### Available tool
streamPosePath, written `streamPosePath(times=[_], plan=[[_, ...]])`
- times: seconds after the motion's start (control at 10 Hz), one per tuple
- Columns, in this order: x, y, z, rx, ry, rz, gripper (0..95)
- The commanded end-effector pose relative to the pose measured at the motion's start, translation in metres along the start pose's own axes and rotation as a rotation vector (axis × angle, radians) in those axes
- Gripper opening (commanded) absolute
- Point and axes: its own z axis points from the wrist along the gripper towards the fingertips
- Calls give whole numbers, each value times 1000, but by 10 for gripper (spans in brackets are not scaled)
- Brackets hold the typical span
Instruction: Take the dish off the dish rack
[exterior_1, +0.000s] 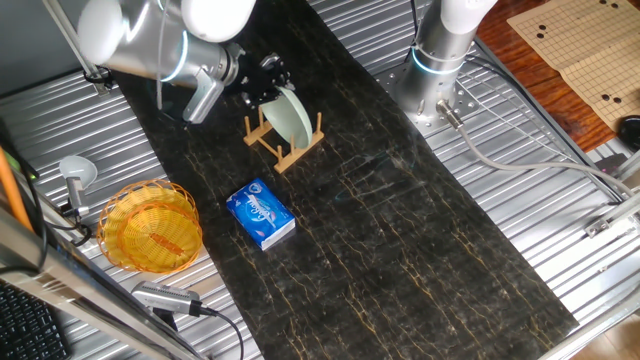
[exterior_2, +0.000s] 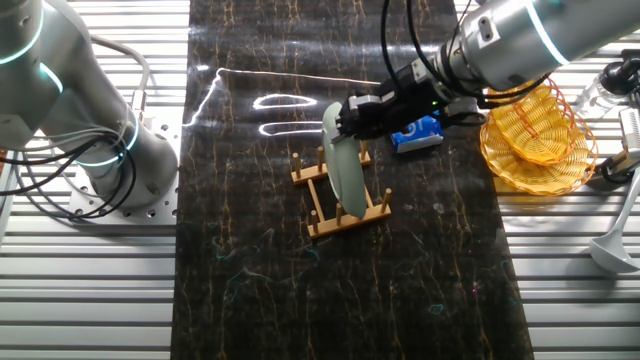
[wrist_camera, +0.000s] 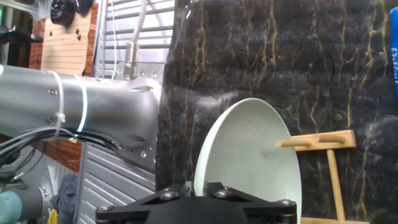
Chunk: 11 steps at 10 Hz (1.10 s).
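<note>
The dish (exterior_1: 292, 115) is a pale mint-green plate standing on edge between the pegs of the small wooden dish rack (exterior_1: 292, 152) on the dark marble mat. In the other fixed view the dish (exterior_2: 345, 168) leans slightly in the rack (exterior_2: 348, 216). My gripper (exterior_1: 268, 88) sits at the plate's upper rim, its black fingers on either side of it, also seen in the other fixed view (exterior_2: 347, 118). In the hand view the dish (wrist_camera: 249, 155) runs down between the two fingers of the gripper (wrist_camera: 198, 190), which close tightly on its edge. A rack peg (wrist_camera: 317, 142) shows behind.
A yellow-orange woven basket (exterior_1: 150, 228) and a blue packet (exterior_1: 260, 215) lie near the rack. A second arm's base (exterior_1: 440, 60) stands at the mat's far side. A metal ladle (exterior_1: 75, 175) lies by the basket. A Go board (exterior_1: 590, 50) is at the corner.
</note>
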Motion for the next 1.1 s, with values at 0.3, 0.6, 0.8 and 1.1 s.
streamPosePath(times=[0.3,0.6,0.8,1.1], plan=[[1,8,-12,-27,-9,0,0],[1,13,-29,-61,-18,4,0],[0,17,-39,-79,-22,10,0],[-2,20,-58,-105,-27,21,0]])
